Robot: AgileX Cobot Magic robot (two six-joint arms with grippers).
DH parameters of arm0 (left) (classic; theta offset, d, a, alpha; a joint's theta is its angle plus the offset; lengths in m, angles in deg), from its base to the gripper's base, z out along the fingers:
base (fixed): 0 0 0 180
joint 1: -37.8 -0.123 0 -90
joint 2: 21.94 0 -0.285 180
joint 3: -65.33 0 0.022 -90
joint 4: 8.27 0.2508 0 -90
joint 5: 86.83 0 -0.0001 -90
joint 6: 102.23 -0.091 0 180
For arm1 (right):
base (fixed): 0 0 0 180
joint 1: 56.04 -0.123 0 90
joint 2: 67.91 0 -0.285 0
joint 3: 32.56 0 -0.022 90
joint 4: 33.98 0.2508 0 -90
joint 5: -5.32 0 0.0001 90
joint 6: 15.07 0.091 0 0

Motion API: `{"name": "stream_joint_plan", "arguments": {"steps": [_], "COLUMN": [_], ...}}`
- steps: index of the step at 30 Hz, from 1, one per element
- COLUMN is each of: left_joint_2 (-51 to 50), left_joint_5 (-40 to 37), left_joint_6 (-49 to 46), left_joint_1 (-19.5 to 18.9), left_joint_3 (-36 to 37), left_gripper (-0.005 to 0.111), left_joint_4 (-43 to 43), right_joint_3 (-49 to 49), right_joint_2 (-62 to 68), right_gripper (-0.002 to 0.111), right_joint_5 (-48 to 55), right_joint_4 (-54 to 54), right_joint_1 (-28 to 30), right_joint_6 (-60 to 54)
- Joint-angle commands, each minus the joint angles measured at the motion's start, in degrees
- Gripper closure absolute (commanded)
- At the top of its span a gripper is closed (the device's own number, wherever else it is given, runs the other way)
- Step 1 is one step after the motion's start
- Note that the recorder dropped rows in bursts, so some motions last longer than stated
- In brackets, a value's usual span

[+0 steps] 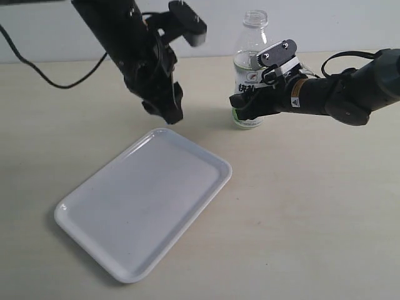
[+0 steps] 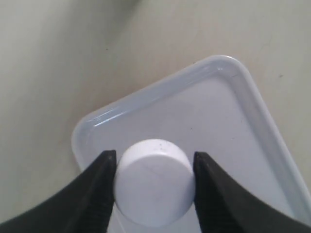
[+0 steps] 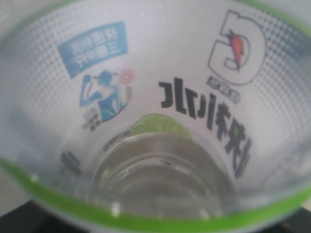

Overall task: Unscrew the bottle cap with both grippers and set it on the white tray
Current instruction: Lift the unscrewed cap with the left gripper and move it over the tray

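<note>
"Since the bottle stands open at the top, which step do you log?"

"Carry and set-down. I judge the unscrewing done: the outside view shows nothing on the threads. The cap sits between the two jaws of my left claw, pinched at its sides, with its flat top toward the wrist camera. The tray lies behind it in that view, so I read the cap as raised over the tray and not yet set down. I cannot tell how high."

"And the other side?"

"My right claw is closed round the lower part of the bottle. The bottle stands upright on the table, near one corner of the tray but apart from it. That wrist camera shows only label and clear plastic, very close."

"Next move?"

"Judgement only. Lower the left claw until the cap is on the tray floor or just above it, well inside the rim. Then part the jaws and lift straight off, so the cap neither clings nor rolls. The right claw should hold the bottle steady meanwhile, since an open bottle tips easily."

"Count?"

"One bottle, one cap, one tray, two claws — one per arm."
</note>
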Motion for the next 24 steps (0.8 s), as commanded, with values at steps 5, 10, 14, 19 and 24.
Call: {"name": "stream_joint_plan", "arguments": {"steps": [5, 10, 14, 19, 24], "left_joint_2": [-1.82, -4.67, -8.08, -10.08, -10.67], "left_joint_5": [11.15, 11.26, 11.2, 11.87, 12.15], "left_joint_6": [-5.93, -5.89, -6.86, -7.23, -8.75], "left_joint_1": [-0.15, -0.15, -0.15, -0.15, -0.15], "left_joint_3": [12.03, 12.15, 12.15, 12.15, 12.15], "left_gripper": [0.107, 0.107, 0.107, 0.107, 0.072], "left_joint_4": [-1.32, -1.31, -1.31, -1.2, -1.1], "right_joint_3": [-0.49, -0.49, -0.49, -0.49, -0.49], "right_joint_2": [-0.69, -0.69, -0.69, -0.69, -0.69], "right_gripper": [0.108, 0.108, 0.108, 0.108, 0.108], "right_joint_5": [-0.27, -0.27, -0.27, -0.27, -0.27], "right_joint_4": [-0.48, -0.48, -0.48, -0.48, -0.48], "right_joint_1": [0.15, 0.15, 0.15, 0.15, 0.15], "right_joint_6": [-0.08, -0.08, -1.05, -1.05, -1.05]}}
